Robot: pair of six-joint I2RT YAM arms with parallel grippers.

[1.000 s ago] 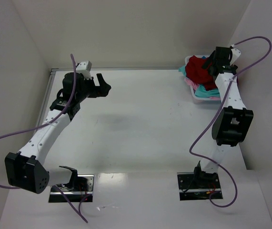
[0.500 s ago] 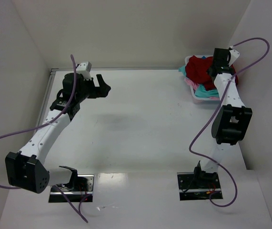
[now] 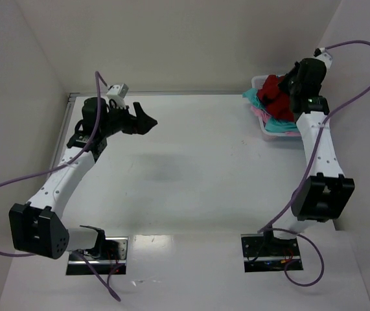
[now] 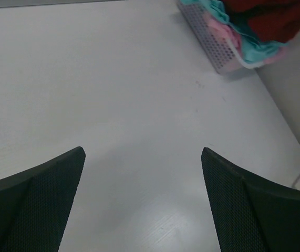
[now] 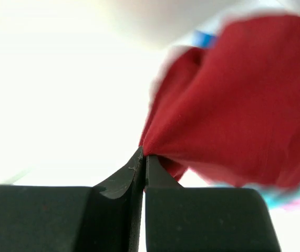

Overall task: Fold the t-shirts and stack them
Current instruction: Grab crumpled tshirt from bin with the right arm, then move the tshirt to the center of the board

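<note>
The dark red t-shirt bulges up out of the pale laundry basket at the back right, over teal and pink t-shirts. My right gripper is shut on a pinch of the red cloth; in the right wrist view the dark red t-shirt fans out from the closed right gripper. A blue scrap shows behind it. My left gripper hangs open over the table's left half, nothing between its fingers. The basket shows at that view's top right.
White walls close in the table at the left, back and right. The basket stands against the right wall near the back corner. A purple cable loops above the right arm, another trails off the left arm.
The right gripper has shut on the red t-shirt and lifted it a little out of the basket. The left gripper has shifted slightly to the right.
</note>
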